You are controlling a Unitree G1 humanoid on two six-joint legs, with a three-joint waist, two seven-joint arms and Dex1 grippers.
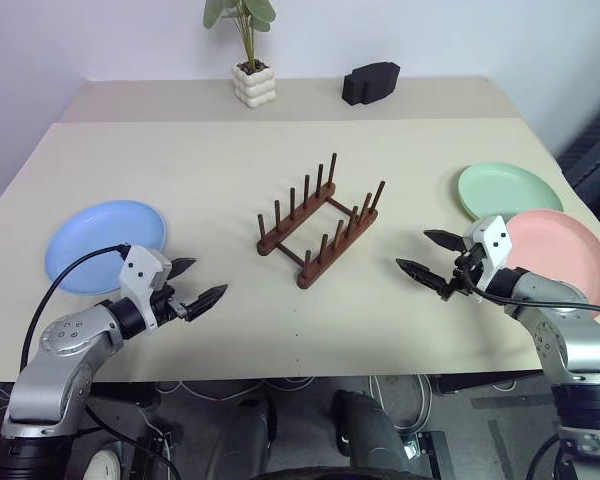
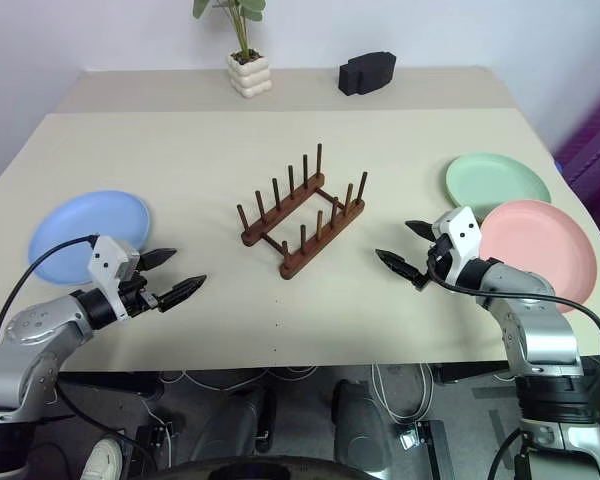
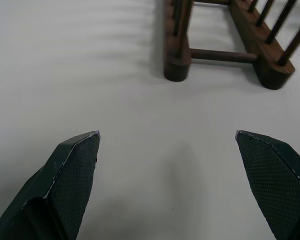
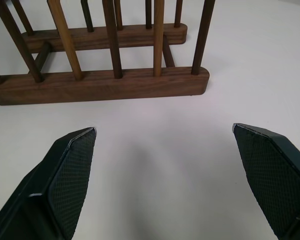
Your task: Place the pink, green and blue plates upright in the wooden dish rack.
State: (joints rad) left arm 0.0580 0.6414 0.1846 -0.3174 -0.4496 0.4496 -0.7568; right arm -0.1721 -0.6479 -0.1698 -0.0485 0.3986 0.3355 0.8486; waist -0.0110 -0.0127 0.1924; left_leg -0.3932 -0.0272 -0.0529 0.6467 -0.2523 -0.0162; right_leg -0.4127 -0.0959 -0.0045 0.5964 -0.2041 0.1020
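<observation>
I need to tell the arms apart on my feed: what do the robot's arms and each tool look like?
Both arms are silver-grey metal with black joint sections, and a black cable loops along each forearm. At each wrist sits a small white box with dark dots. The left tool and right tool are alike: two black, pointed fingers whose inner pads carry a fine cross-hatched texture.
</observation>
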